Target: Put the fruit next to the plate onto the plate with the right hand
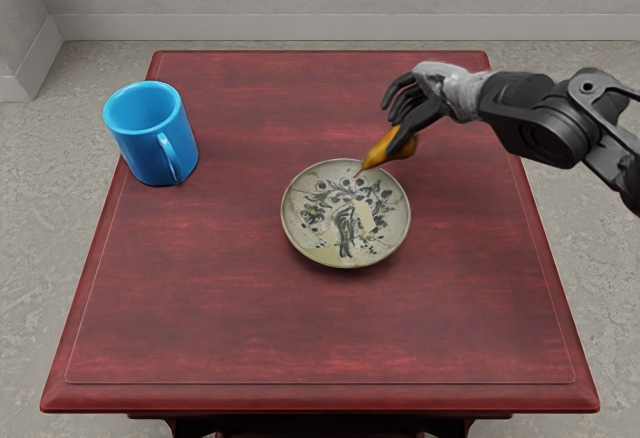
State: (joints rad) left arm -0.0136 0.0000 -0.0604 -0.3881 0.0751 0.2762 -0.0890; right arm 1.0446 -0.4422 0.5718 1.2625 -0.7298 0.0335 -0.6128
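Observation:
A round cream plate [345,212] with a dark painted pattern lies near the middle of the red table. An orange-yellow, pear-shaped fruit [388,149] hangs tilted just above the plate's far right rim, its narrow end pointing down toward the plate. My right hand [412,108] comes in from the right edge and is shut on the fruit's thick upper end, dark fingers curled over it. The hand hides part of the fruit. The left arm does not show.
A blue mug [150,132] stands at the table's far left, handle toward the front. The red wooden table [250,338] has a raised rim. Grey floor and a pale wall surround it.

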